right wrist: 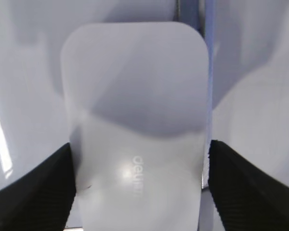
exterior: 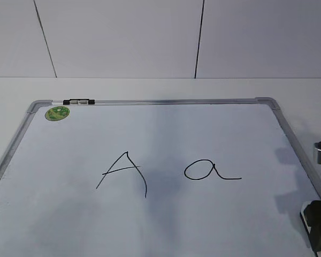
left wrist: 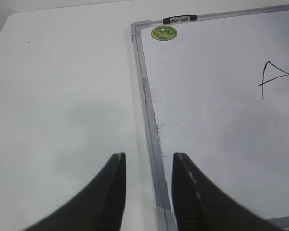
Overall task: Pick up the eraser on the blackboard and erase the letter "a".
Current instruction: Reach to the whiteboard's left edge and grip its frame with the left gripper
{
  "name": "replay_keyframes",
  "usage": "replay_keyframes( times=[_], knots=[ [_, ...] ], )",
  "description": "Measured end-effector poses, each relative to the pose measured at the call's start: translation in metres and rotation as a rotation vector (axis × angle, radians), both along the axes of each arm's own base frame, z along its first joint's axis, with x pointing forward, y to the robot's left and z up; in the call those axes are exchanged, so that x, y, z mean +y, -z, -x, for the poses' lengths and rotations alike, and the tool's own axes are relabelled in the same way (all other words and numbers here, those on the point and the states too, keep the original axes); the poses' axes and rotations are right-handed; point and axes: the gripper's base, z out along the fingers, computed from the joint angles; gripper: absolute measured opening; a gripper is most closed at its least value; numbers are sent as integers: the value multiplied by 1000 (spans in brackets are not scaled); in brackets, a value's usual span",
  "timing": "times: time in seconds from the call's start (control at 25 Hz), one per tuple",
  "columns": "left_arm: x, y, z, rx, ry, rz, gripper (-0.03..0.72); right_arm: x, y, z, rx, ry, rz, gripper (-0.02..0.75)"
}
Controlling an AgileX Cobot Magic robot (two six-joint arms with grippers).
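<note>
Right wrist view: white oblong hard-plastic eraser (right wrist: 135,130) looks light, stiff, slick; right claw (right wrist: 139,187) wide, jaws flanking its long sides w/ contact unclear.

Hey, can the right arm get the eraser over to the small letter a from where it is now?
Probably yes. The right hand has its fingers on both sides of the eraser at the board's right edge, and the white surface between there and the small a is bare.
</note>
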Motion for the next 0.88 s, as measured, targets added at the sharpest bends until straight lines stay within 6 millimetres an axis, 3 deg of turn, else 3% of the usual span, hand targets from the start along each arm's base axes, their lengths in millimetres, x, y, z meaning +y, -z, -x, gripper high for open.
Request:
replay_keyframes(
  times=[0.88],
  knots=[
    [0,0,0,0,0,0,244,0,0,-4,-46,-13,3,624]
  ],
)
